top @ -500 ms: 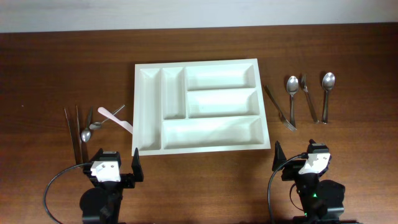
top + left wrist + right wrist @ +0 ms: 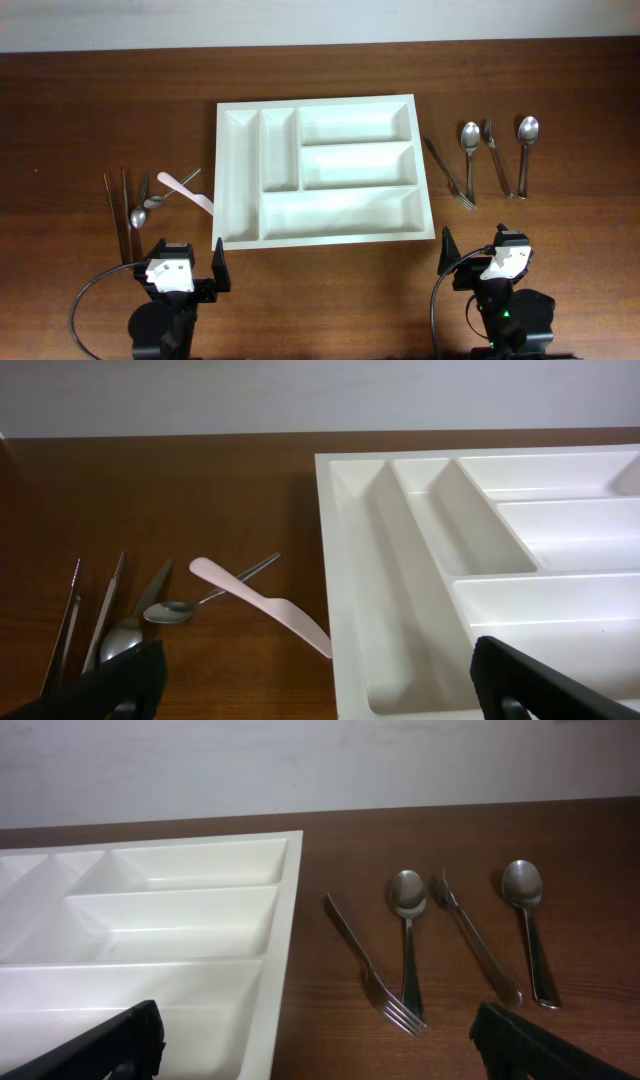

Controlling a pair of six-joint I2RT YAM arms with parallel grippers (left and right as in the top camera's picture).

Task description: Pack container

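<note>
The white five-compartment tray [image 2: 218, 170] lies in the middle of the table with nothing in it. It also shows in the left wrist view [image 2: 330, 560] and the right wrist view [image 2: 288, 940]. My left gripper [image 2: 185, 265] is open and empty near the table's front edge, in front of the tray's left corner; its jaws stand wide apart [image 2: 320, 700]. My right gripper [image 2: 483, 258] is open and empty in front of the tray's right corner [image 2: 315, 1055].
Left of the tray lie two thin metal sticks [image 2: 118, 210], a spoon [image 2: 170, 612], another spoon [image 2: 125, 635] and a pink knife [image 2: 185, 190]. Right of the tray lie a fork [image 2: 448, 172], a spoon [image 2: 470, 150], a second fork-like utensil [image 2: 497, 158] and a spoon [image 2: 526, 150].
</note>
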